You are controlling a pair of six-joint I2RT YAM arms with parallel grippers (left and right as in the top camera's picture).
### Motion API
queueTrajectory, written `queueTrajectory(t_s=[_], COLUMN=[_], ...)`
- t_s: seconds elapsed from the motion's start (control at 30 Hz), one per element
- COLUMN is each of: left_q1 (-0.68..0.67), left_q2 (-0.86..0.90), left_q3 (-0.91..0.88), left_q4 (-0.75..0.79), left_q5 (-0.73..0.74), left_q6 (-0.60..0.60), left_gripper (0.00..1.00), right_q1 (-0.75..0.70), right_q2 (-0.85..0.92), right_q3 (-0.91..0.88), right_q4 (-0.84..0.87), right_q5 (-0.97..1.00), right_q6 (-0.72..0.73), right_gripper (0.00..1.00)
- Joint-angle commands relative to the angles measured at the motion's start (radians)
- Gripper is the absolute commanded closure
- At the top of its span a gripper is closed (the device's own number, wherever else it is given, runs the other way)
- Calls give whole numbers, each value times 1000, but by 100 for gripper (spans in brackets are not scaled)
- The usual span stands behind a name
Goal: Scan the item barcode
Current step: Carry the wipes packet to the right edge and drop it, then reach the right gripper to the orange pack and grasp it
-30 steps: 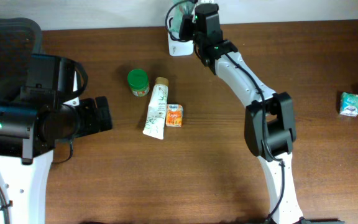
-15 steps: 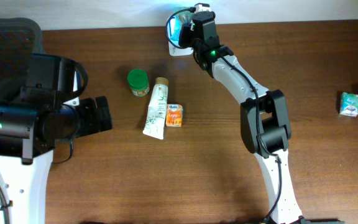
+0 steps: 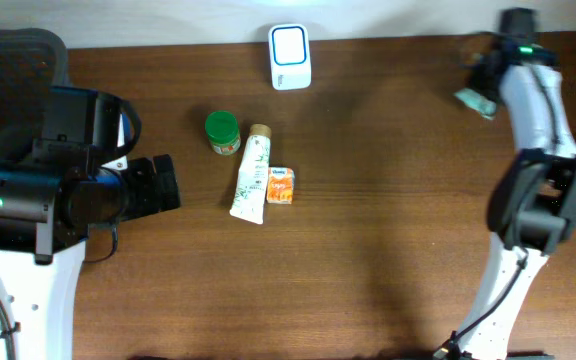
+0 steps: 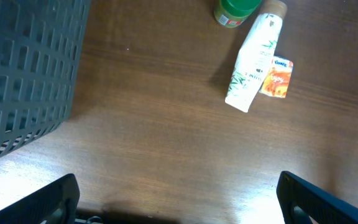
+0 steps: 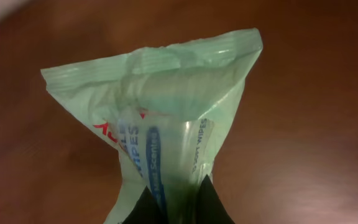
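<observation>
The pale green soft plastic packet of wipes [image 5: 166, 124] is pinched around its middle between the closed dark fingers [image 5: 211, 204] of the right gripper [image 5: 179, 202], with one crimped end free. No barcode can be made out on the side shown to the wrist camera. Seen from overhead, the packet is held above the far right of the brown wooden table [image 3: 368, 260], well apart from the white rounded barcode scanner [image 3: 290, 57], so nothing is presented to its window. A green-lidded jar [image 3: 222, 131], a white tube [image 3: 251, 175] and a small orange carton [image 3: 280, 185] are laid close together, probably as further items. Near them the left gripper [image 4: 178, 186] is spread wide and empty, beside a grey mesh basket [image 4: 23, 68].
</observation>
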Motion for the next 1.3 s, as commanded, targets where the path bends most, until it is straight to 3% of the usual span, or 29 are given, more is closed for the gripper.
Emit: queueTrajectory(t_s=[0.0,0.07,0.1,0.13,0.17,0.2,0.23,0.27,0.53,0.63,0.73,0.83,1.0,1.27], left_q1=[0,0,0,0,0,0,0,0,0,0,0,0,0,0], left_q2=[-11,-11,-11,-11,-11,-11,-11,-11,-11,-11,-11,-11,-11,-11], left_q3=[3,3,3,3,3,3,3,3,3,3,3,3,4,3], left_q4=[2,2,2,2,2,2,2,2,2,2,2,2,2,2], left_q5=[-4,-3,-4,-3,-3,-4,-3,-4,-4,-4,-3,-4,-4,-3], left_q6=[-10,-10,-10,-10,-10,-10,-10,-10,-10,-10,-10,-10,-10,-10], left_gripper=[1,1,1,1,1,1,1,1,1,1,1,1,1,1], right_q1=[-114,-179,-204,-226,-241,-257,-265,-269,-190,-96,4,147,384,653], right_q2=[-22,-13,-8,-3,0,1,1,1,1,1,1,1,1,1], right_q3=[8,6,6,6,6,3,0,0,0,0,0,-3,-21,-53], right_q4=[-62,-84,-97,-108,-112,-114,-113,-113,-98,-114,-152,-239,-398,-405], right_q5=[40,32,34,32,29,17,-4,-27,-383,-655,-791,-669,-306,-272], right_q6=[5,5,5,5,5,5,5,-2,-144,-161,-160,-162,-161,-150], right_gripper=[96,96,92,81,64,23,8,4,1,1,2,2,1,1])
